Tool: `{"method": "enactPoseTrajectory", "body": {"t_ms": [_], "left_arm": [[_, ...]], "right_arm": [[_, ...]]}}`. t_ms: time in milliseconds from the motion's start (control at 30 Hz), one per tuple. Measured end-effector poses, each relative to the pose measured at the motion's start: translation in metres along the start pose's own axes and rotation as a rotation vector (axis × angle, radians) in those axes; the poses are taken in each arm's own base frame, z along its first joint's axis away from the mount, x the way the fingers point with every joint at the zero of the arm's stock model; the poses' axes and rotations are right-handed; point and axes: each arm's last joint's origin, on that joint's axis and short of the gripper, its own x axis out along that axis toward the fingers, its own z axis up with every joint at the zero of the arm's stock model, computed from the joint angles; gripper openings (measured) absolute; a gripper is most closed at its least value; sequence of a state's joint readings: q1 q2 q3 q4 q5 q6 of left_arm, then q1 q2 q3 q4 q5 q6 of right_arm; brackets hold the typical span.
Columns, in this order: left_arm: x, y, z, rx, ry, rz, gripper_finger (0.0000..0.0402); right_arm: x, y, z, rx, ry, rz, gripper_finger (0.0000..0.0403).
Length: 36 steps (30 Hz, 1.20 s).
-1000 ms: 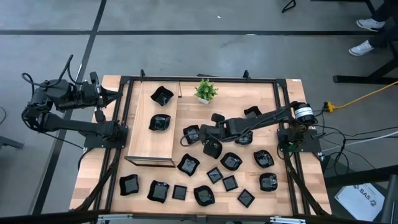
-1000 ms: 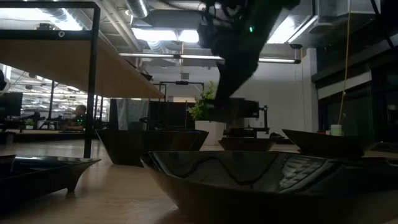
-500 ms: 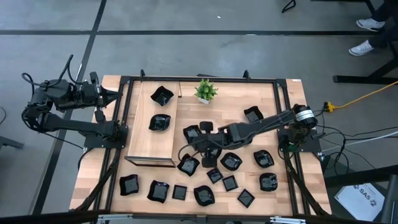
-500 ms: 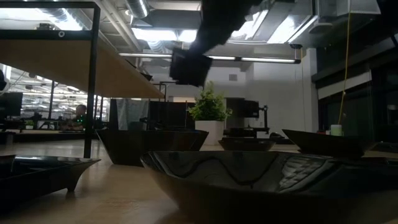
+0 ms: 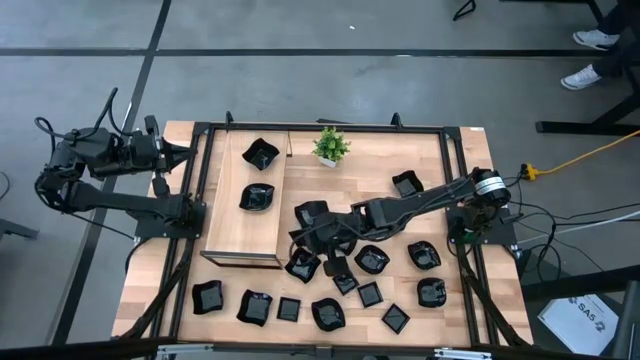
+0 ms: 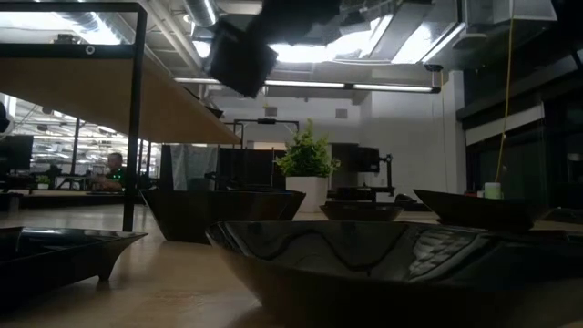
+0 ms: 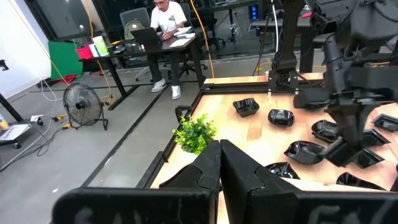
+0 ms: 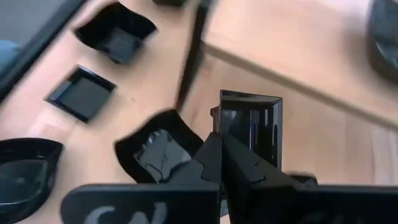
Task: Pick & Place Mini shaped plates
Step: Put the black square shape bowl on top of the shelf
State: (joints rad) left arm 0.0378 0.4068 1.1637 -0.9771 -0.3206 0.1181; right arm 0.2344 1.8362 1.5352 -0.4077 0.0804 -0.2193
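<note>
The right gripper [image 5: 308, 240] reaches across the middle of the table [image 5: 420, 150], close to the near right corner of the raised wooden platform [image 5: 228, 215]. Its fingers [image 8: 217, 155] are clamped on the rim of a square mini plate [image 8: 249, 134], which stands on edge in the grip, clear of the table surface. In the low view this held plate [image 6: 241, 55] appears as a dark tilted shape high above the table.

The platform carries two mini shaped plates: one [image 5: 260, 153] at its far end and one [image 5: 256, 197] near its middle, well apart from each other. Both dishes appear empty.

The remaining mini shaped plates [image 5: 330, 313] lie scattered on the table, on its near and right areas, some touching their neighbours. A small potted plant [image 5: 329, 145] stands at the far edge of the table, just beside the platform.

The left gripper [image 5: 180, 155] waits off the table's left edge, beside the frame; its fingers [image 7: 217, 171] are pressed together and hold nothing.
</note>
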Motion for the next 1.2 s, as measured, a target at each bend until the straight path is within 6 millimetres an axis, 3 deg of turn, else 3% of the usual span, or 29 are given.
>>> {"method": "enactPoseTrajectory", "body": {"t_ms": [300, 700, 1000, 1200], "left_arm": [[0.000, 0.000, 0.000, 0.000, 0.000, 0.000, 0.0004], [0.000, 0.000, 0.000, 0.000, 0.000, 0.000, 0.0004], [0.000, 0.000, 0.000, 0.000, 0.000, 0.000, 0.0004], [0.000, 0.000, 0.000, 0.000, 0.000, 0.000, 0.0004]], "right_arm": [[-0.001, 0.001, 0.011, -0.114, -0.141, 0.099, 0.0000], [0.000, -0.001, 0.024, -0.334, -0.316, 0.018, 0.0000], [0.037, -0.016, 0.014, -0.391, -0.346, -0.055, 0.0000], [0.038, -0.034, 0.011, -0.364, -0.343, -0.099, 0.0002]]}}
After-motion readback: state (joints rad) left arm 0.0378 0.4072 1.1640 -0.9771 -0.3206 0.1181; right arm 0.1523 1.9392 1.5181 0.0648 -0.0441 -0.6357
